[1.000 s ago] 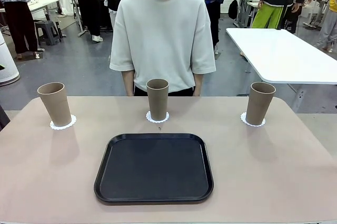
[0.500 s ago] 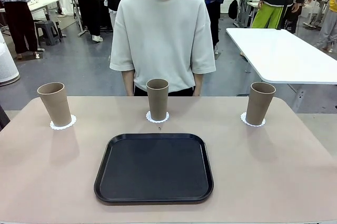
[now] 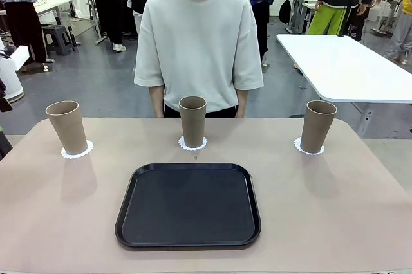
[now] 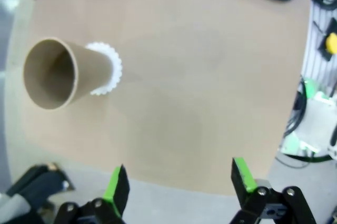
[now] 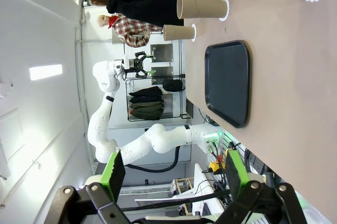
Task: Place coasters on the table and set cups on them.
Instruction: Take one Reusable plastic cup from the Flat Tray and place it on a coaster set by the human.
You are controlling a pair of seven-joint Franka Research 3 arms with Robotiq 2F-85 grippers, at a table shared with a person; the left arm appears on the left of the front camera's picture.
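Three cups (image 3: 192, 121) stand upright on the table (image 3: 335, 203), each seated on its own coaster (image 3: 76, 150), spaced in a row along the far edge before the person (image 3: 198, 36). Black tray (image 3: 188, 204) lies nearer, apparently bare. Left gripper (image 4: 179, 181) hangs above the table's edge, jaws apart, empty. Right gripper (image 5: 171, 170) likewise spread, holding nothing, off the table.

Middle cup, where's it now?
Front view: the middle cup stands on its coaster at the table's far edge, just beyond the tray.
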